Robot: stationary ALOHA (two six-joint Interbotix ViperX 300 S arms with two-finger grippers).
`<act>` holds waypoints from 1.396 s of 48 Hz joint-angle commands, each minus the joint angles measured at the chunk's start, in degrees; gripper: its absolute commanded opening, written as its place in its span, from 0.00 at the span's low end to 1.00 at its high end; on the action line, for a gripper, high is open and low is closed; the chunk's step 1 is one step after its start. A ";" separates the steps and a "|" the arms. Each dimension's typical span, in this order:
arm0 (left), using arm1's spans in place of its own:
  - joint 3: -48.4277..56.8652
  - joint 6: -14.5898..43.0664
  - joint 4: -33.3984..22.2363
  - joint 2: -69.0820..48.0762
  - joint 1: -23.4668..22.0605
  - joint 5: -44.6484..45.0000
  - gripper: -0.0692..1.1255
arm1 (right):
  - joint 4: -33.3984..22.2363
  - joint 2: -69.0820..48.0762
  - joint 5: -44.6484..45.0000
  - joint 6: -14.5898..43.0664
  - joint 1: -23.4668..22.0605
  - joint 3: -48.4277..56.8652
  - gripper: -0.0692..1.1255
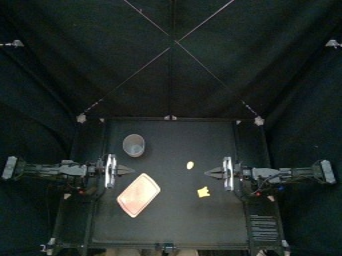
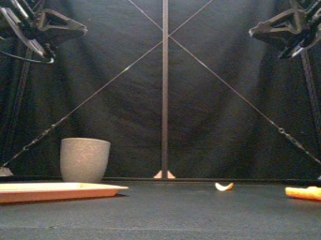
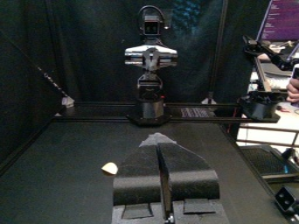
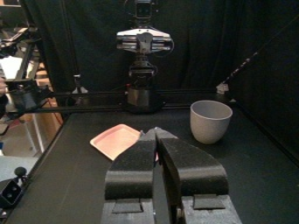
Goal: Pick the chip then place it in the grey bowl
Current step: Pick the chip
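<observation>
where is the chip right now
In the top view the chip lies on the table just right of centre, right of the grey cup and behind a yellow toy.

1. The tall cup (image 1: 134,145) stands upright at the back left of the table (image 1: 174,225).
2. The flat tray (image 1: 138,194) lies before the cup at front left, well apart from it and set cornerwise to the table's edges.
3. The chip (image 1: 190,164) lies near the middle, right of the cup.
4. A second small toy (image 1: 203,191) lies before the chip, right of the tray.
5. The left gripper (image 1: 115,172) and the right gripper (image 1: 222,172) hang raised at opposite sides, with the things between them.
</observation>
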 commanded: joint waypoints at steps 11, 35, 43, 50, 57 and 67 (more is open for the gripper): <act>2.29 0.00 -2.11 0.18 0.44 0.35 0.06 | 23.64 9.84 -0.09 7.82 -9.05 2.02 0.11; 2.29 -0.35 -2.37 0.18 0.09 0.44 0.06 | 34.45 34.54 2.02 31.29 -15.21 0.62 0.86; 2.29 -0.26 -2.99 0.18 -0.09 0.44 0.06 | 34.63 41.92 1.85 37.79 -16.17 -2.72 0.87; 2.29 -0.26 -3.25 0.18 -0.09 0.35 0.06 | 34.63 47.64 1.85 40.52 -16.52 -5.71 0.87; 2.29 -0.18 -3.25 0.18 -0.09 0.44 0.06 | 34.98 51.24 2.11 41.22 -16.79 -7.82 0.87; 2.02 -0.09 -3.25 -0.62 0.18 3.87 0.06 | 36.21 52.47 2.37 41.22 -16.44 -9.84 0.87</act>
